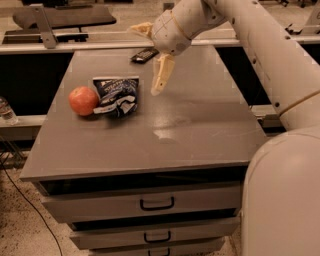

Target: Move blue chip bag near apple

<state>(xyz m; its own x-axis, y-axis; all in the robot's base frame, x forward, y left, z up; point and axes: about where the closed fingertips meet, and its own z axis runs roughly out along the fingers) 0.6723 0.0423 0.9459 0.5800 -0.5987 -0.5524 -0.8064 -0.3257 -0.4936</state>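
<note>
Bag (117,95) lies on the counter (200,125), right up against the apple (83,100). I'd call placement done. Pincer (148,59) hangs above the counter, spread and empty, clear of the bag. Only pulling the arm away looks left.

Lab or workshop setting: grey metal cabinet with plain worktop (200,125), stacked drawers (100,207) with black pull handles at lower centre. Speckled hard floor (15,235), loose black cable (30,207) at lower left. More grey benches (65,15) along top of frame. Tool (146,60) hangs at upper centre above worktop, fingers spread.
</note>
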